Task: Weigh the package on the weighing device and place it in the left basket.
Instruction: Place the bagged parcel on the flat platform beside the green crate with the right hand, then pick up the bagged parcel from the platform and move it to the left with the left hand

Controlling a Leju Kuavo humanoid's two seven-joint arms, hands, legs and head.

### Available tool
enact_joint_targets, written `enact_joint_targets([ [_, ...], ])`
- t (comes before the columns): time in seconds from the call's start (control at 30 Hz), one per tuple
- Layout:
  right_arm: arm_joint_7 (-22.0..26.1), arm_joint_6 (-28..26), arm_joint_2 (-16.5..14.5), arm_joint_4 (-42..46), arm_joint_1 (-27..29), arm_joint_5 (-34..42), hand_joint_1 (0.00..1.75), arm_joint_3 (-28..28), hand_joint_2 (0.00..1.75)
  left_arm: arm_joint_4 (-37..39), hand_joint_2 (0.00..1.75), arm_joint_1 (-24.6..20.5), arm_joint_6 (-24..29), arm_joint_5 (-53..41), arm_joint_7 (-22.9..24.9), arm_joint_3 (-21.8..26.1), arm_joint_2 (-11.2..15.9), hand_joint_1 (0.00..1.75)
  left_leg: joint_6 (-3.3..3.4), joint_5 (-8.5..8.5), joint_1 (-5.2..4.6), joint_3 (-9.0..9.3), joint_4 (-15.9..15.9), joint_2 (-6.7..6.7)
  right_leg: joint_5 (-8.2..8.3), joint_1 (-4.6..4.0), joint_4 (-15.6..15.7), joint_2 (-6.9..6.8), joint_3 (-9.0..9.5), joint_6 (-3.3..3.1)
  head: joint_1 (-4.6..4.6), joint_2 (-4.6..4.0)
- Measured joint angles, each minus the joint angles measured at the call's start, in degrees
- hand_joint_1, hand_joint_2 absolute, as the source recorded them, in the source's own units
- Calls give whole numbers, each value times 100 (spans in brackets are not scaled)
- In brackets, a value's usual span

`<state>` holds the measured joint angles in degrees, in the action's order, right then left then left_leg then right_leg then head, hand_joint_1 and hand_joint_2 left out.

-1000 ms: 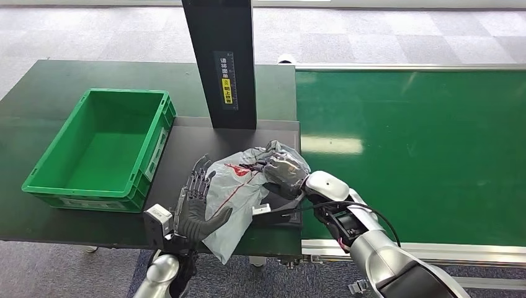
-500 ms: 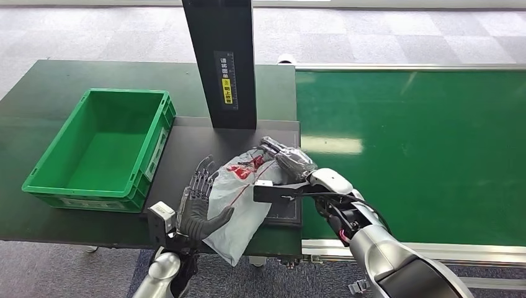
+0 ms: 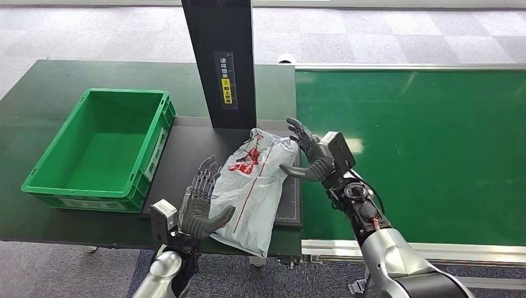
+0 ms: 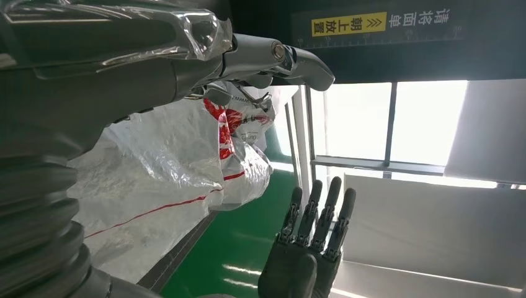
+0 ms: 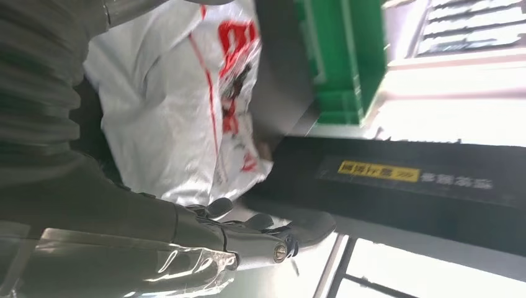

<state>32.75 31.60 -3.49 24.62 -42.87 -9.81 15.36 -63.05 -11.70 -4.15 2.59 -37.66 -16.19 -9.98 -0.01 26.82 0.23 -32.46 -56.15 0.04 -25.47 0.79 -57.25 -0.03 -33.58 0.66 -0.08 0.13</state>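
The package — a crinkled grey-white plastic bag with red print — lies in the lower middle of the head view, flat on the dark platform of the weighing device, its lower end hanging over the near edge of the table. The left hand sits just beside the bag's lower left side, palm toward it, fingers spread and pointing up the frame, thumb against the plastic; it grips nothing. The right hand is on the other side, right of centre at the bag's upper right corner, fingers apart and open too, thumb reaching toward the plastic. So the bag lies between the two open hands. In the left wrist view the bag fills the middle left, with the right hand standing fingers-up at the bottom. Behind the platform the device's black upright post rises at top centre, carrying a yellow label. At left sits the green basket on the dark table, well apart from the bag. The right of the frame is a green conveyor belt.
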Motion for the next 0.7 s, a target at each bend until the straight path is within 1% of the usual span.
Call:
enact_joint_targets([
  [0.07, 33, 352, 3, 135, 151, 212, 0, -114, 175, 22, 175, -6, 2, 2, -3, -10, 1, 0, 0, 0, 0, 0, 0, 0, 0, 0, 0, 0, 0, 0, -1, 0],
  [0.2, 63, 687, 16, 369, 383, 507, 0, -205, 175, 54, 175, -5, 14, 3, -9, -21, 3, 0, 0, 0, 0, -1, 0, 0, 0, 0, 0, 0, -1, 0, -1, 0],
  [0.33, 144, 1211, 32, 784, 667, 1218, 0, -214, 175, 57, 175, 12, 67, 2, -20, -21, 8, 0, 0, 0, 0, 0, 1, 0, 0, 0, 0, 0, -1, 0, -1, 0],
  [0.4, 105, 1208, 43, 1152, 893, 1535, 0, -214, 175, 33, 175, 51, 118, -21, -18, -20, 13, 0, 0, 0, 0, -1, 1, -1, -1, 0, 0, 0, -1, 0, -1, 0],
  [0.5, -6, 987, 112, 1866, 1309, 1901, 0, -216, 175, -90, 175, 144, 229, -153, 35, -15, 20, 0, 0, 1, 0, -3, 1, -1, -2, 0, 1, -2, -2, 1, -1, 0],
  [0.7, -100, 657, 303, 3035, 2135, 2067, 0, -245, 175, -419, 175, 324, 304, -461, 151, 12, 34, 0, 0, 5, 0, -6, 1, -1, -3, 1, 3, -1, -4, 1, -1, 0],
])
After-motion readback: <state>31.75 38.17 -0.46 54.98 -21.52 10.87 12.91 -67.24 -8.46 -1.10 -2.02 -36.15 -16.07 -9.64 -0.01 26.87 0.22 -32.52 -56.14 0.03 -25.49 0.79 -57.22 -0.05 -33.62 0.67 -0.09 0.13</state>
